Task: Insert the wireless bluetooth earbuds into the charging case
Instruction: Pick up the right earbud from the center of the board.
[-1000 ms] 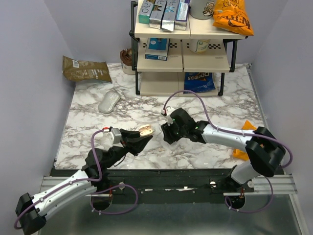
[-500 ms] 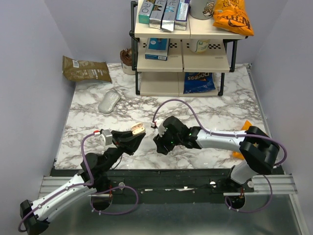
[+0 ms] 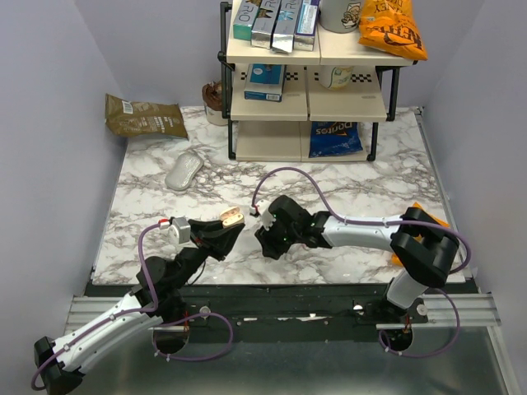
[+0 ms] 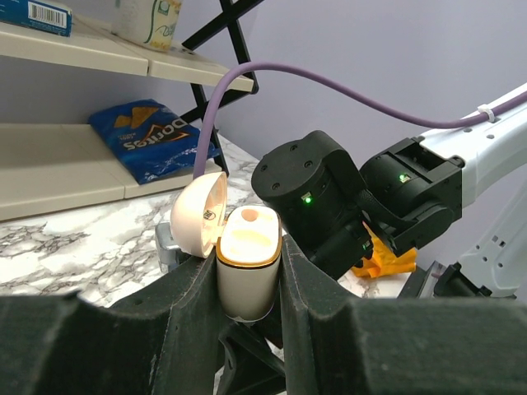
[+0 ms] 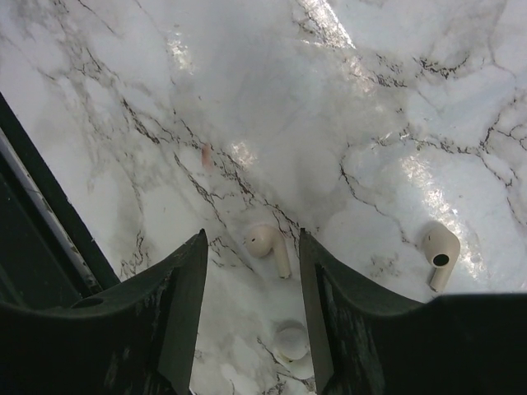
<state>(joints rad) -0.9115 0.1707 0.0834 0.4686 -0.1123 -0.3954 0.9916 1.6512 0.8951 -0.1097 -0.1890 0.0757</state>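
My left gripper (image 4: 249,252) is shut on the charging case (image 4: 247,271), a white oval held upright with its lid (image 4: 200,216) swung open to the left. In the top view the charging case (image 3: 231,217) is lifted above the table's near left part. My right gripper (image 5: 252,239) points down at the marble, open, next to the case in the top view (image 3: 268,243). One of the wireless bluetooth earbuds (image 5: 269,244) lies on the table between the right fingers, untouched. A second earbud (image 5: 439,251) lies further right, outside the fingers.
A small white round piece (image 5: 291,340) lies near the right finger. The table's dark front edge (image 5: 41,214) runs close on the left. Further back are a white mouse (image 3: 184,171), a brown bag (image 3: 144,117), a shelf rack (image 3: 309,107) and an orange piece (image 3: 416,216).
My left gripper has drawn back left with the open case. The right gripper has moved left and nearer the front edge, over the earbud, with its jaws slightly narrower.
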